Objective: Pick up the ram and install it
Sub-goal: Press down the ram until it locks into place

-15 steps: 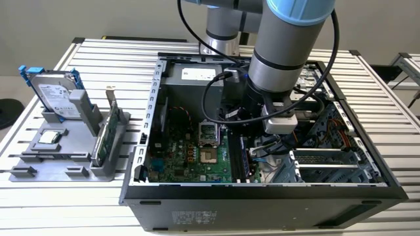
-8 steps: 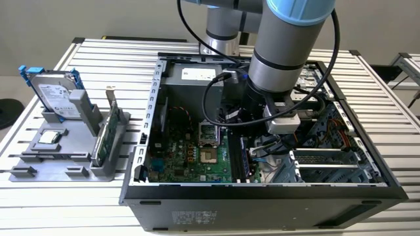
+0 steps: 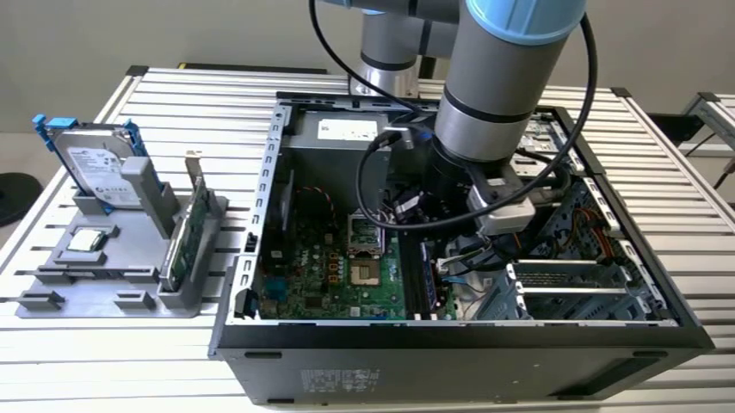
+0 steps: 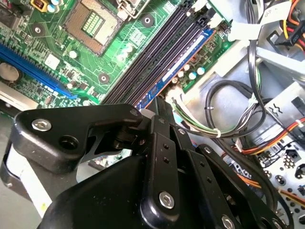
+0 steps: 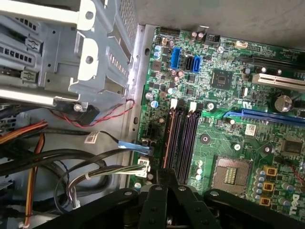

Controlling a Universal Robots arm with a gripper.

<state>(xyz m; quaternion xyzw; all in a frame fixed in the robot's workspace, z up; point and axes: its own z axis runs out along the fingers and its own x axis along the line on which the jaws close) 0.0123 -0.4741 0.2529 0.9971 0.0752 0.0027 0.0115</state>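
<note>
One robot arm is reaching down into one open computer case, and its one gripper is pinching narrowly shut on the near end of the one ram. In the second wrist view, the ram is standing on edge along the dark memory slots, just beside the one processor socket, on the slots' far side from it. Well apart from the socket, outside the case towards the exterior view's left, one hard drive and one green card are standing upright.
</note>
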